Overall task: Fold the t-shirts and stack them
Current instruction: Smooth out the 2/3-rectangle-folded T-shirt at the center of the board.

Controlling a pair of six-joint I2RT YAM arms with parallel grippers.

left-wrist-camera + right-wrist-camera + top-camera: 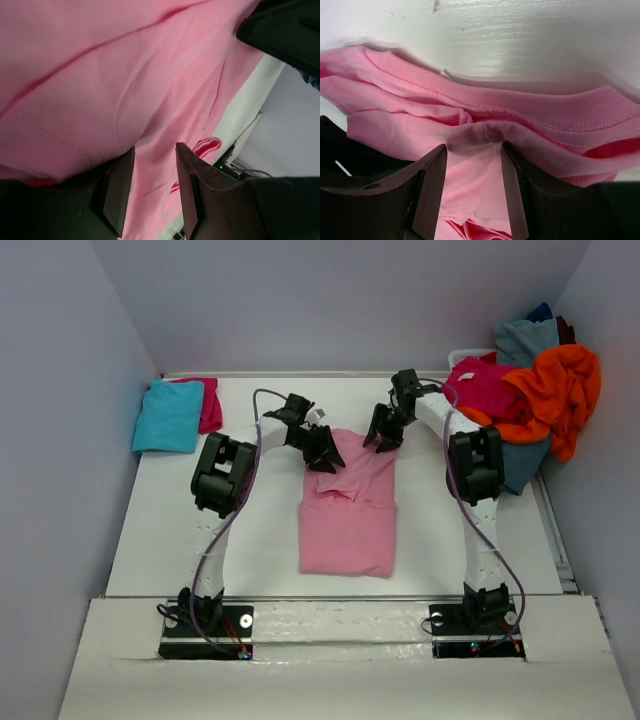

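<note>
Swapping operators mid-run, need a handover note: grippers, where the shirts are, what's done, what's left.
Left gripper: part open over the pink t-shirt at its far left end.
Right gripper: part open at the same shirt by the ribbed collar, far right end.
Pink t-shirt: centre of the table, sides apparently folded in, not yet folded end to end.
Done: turquoise t-shirt lying on the folded magenta t-shirt, far left.
Left: finish and stack the pink one, then the orange t-shirt, piled magenta t-shirt and grey-blue t-shirt, heaped far right.
</note>
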